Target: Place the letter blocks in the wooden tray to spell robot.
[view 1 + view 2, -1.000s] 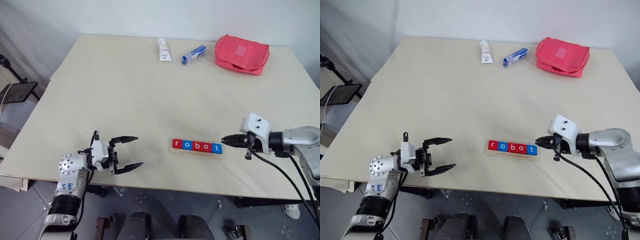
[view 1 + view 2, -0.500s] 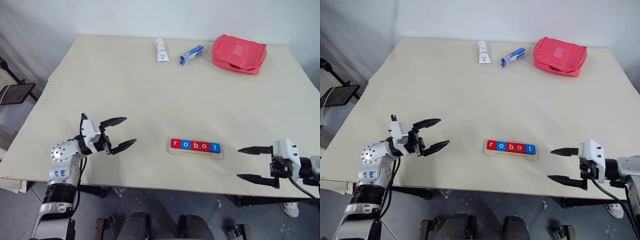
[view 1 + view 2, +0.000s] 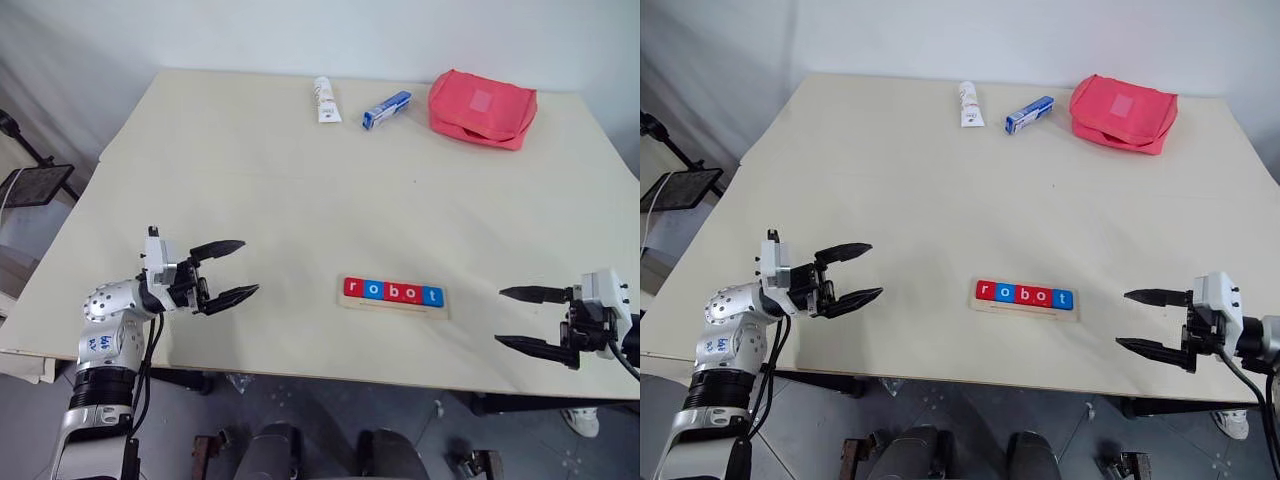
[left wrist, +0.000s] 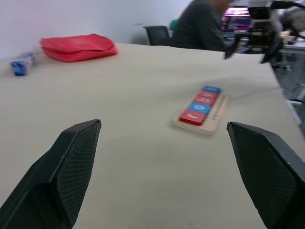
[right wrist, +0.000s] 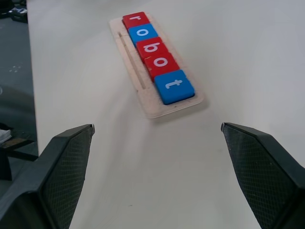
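- Letter blocks [image 3: 392,292] sit in the wooden tray [image 3: 393,303], spelling robot.
- Left hand [image 3: 228,270], left of the tray, gapes empty.
- Right hand [image 3: 524,316], right of it, released.

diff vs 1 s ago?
The right hand was shut at the t end of the letter blocks; it opened and pulled back toward the table's right edge. The left hand, open throughout, drifted left. The blocks still spell robot in the wooden tray.
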